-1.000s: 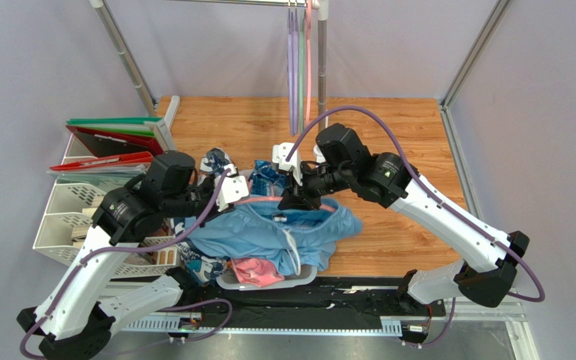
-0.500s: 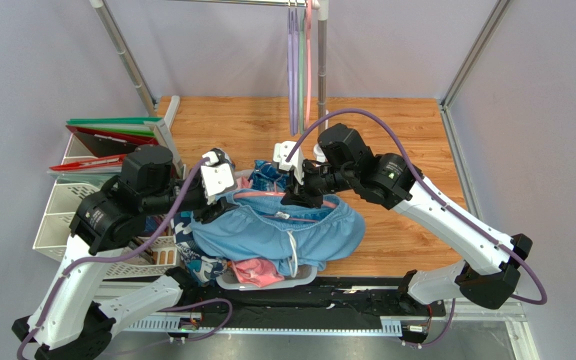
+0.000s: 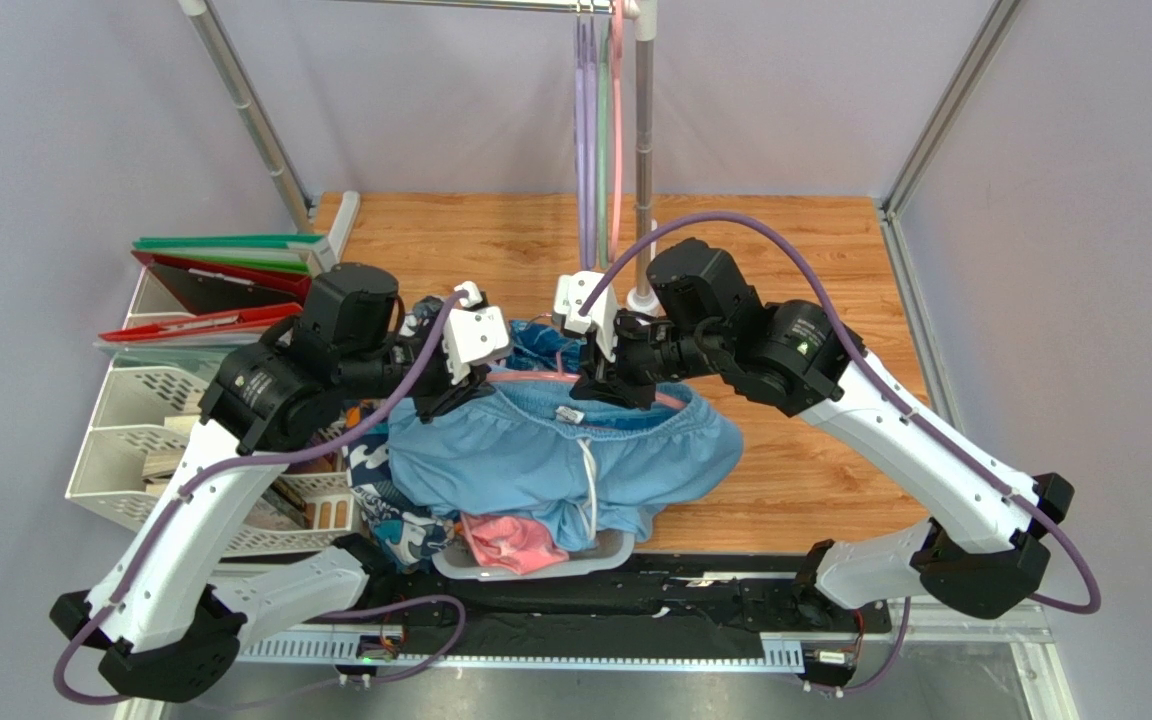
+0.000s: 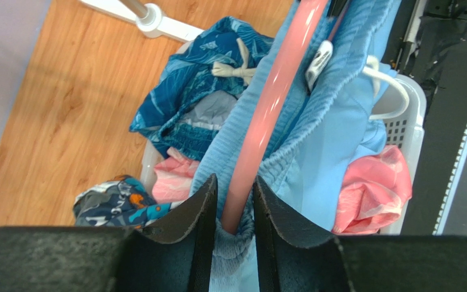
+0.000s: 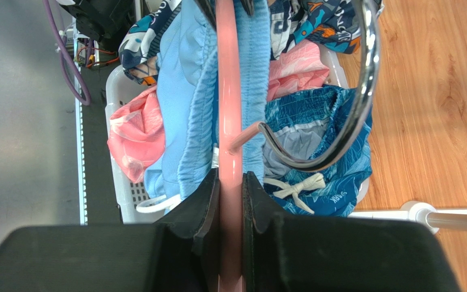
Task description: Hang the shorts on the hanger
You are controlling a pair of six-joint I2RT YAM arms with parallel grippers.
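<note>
The light blue shorts (image 3: pixel 560 450) hang by their gathered waistband from the salmon-pink hanger (image 3: pixel 537 377), above the basket. The white drawstring (image 3: pixel 590 488) dangles in front. My left gripper (image 3: pixel 474 375) is at the hanger's left end. In the left wrist view its jaws (image 4: pixel 235 194) are part open astride the pink bar (image 4: pixel 266 103) with bunched waistband (image 4: pixel 242 243) around it. My right gripper (image 3: pixel 612 383) grips the bar near the middle. In the right wrist view its jaws (image 5: pixel 231 188) clamp the bar (image 5: pixel 230 91), the shorts (image 5: pixel 187 73) drape on both sides, and the metal hook (image 5: pixel 364 91) curves away to the right.
A white basket (image 3: pixel 605 552) below holds a pink garment (image 3: pixel 507 543) and a dark teal patterned garment (image 3: pixel 545 342). File trays (image 3: pixel 132 435) and binders (image 3: pixel 222 278) stand at the left. Purple and green hangers (image 3: pixel 593 120) hang on the rack beside its pole (image 3: pixel 642 150).
My left gripper let go, shifted back and right to the hanger's left end and is part open there. The shorts now spread wider along the bar. The right gripper lifted the hanger slightly.
</note>
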